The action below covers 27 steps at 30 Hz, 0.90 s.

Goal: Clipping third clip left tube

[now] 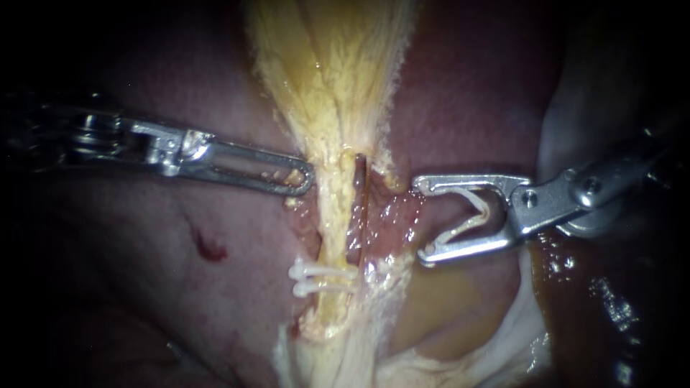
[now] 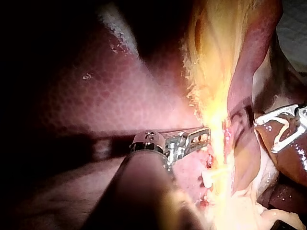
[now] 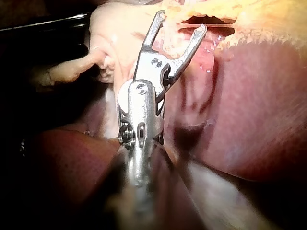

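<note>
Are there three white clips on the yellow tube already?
No, only two clips sit across the tube; a third clip is in the right instrument's jaws, off the tube.

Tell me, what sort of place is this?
Likely a surgical robot's worksite, seen close up through an endoscope: glistening liver, a yellowish tube bearing two white clips, the left instrument beside that tube, and the right instrument carrying a loaded clip between its jaws.

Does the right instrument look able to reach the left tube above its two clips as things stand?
Probably yes. The right instrument, carrying a wide-spread clip, sits beside the left tube, and bare tube shows above the two clips. Only a strip of reddish tissue lies between them.
</note>
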Each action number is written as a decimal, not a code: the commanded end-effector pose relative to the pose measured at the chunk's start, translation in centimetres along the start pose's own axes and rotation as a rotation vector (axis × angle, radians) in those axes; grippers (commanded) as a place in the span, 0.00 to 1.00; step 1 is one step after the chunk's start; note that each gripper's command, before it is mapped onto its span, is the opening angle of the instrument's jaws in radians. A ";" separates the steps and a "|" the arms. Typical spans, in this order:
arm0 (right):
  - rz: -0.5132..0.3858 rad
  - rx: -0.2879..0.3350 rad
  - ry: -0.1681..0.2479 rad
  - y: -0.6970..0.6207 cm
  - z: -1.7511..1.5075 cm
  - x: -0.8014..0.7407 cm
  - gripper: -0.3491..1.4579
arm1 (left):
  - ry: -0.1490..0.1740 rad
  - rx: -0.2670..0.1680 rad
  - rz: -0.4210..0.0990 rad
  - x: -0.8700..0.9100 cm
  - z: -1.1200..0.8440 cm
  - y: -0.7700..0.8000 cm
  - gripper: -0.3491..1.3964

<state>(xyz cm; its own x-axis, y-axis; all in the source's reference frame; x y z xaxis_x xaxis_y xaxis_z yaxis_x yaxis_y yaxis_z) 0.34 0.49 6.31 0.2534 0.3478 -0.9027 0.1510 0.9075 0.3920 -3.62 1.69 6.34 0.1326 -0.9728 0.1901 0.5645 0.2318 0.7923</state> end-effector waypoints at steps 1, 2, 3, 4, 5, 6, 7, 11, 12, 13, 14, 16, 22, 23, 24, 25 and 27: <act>0.000 -0.001 0.001 0.00 0.00 0.01 0.47 | 0.000 0.000 0.000 0.00 -0.01 0.00 0.00; 0.000 0.000 0.001 0.00 0.00 0.01 0.47 | 0.001 0.001 -0.001 -0.01 -0.03 -0.01 0.00; 0.000 0.000 0.001 -0.01 0.00 0.01 0.47 | 0.002 0.002 -0.001 -0.02 -0.05 -0.02 0.00; 0.000 0.000 0.001 -0.01 0.00 0.01 0.47 | 0.004 0.004 -0.003 -0.04 -0.10 -0.03 0.00; 0.000 0.000 0.001 -0.01 0.00 0.01 0.47 | 0.003 0.002 -0.003 -0.06 -0.15 -0.04 0.00; 0.000 0.000 0.001 -0.01 0.00 0.01 0.47 | 0.002 0.000 -0.004 -0.08 -0.21 -0.05 0.00; 0.000 0.000 0.001 -0.01 0.00 0.01 0.47 | 0.001 -0.003 -0.006 -0.11 -0.31 -0.06 0.00; 0.001 -0.001 0.004 -0.01 0.00 0.01 0.47 | -0.017 -0.013 -0.013 -0.22 -0.64 -0.08 0.00; 0.001 -0.001 0.004 -0.01 0.00 0.01 0.47 | -0.022 -0.011 -0.016 -0.25 -0.72 -0.09 0.00; 0.001 -0.001 0.004 -0.01 0.00 0.02 0.47 | -0.031 -0.010 -0.019 -0.29 -0.81 -0.10 0.00; 0.001 -0.001 0.004 -0.01 0.00 0.02 0.47 | -0.035 -0.012 -0.021 -0.32 -0.87 -0.11 0.00; 0.001 -0.001 0.004 -0.01 0.00 0.03 0.47 | -0.044 -0.011 -0.026 -0.37 -0.97 -0.13 0.00; 0.002 0.004 0.010 0.00 0.03 0.03 0.47 | -0.050 -0.011 -0.029 -0.35 -1.01 -0.19 0.00; 0.001 0.004 0.009 0.00 0.04 0.03 0.47 | -0.051 -0.011 -0.029 -0.34 -1.01 -0.19 0.00; 0.001 0.003 0.009 0.00 0.05 0.03 0.47 | -0.051 -0.011 -0.029 -0.34 -1.01 -0.19 0.00; 0.001 0.008 0.011 0.00 0.08 0.03 0.47 | -0.051 -0.012 -0.029 -0.34 -1.01 -0.19 0.00; 0.000 0.011 0.013 -0.01 0.13 0.02 0.47 | -0.051 -0.011 -0.029 -0.33 -1.01 -0.19 0.00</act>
<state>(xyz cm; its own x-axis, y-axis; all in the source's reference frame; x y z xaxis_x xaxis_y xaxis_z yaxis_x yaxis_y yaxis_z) 0.50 0.45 6.32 0.2400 0.3508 -0.9052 0.1611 0.9051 0.3934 -2.95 1.97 5.54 0.0748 -0.9776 0.1966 0.5759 0.2033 0.7919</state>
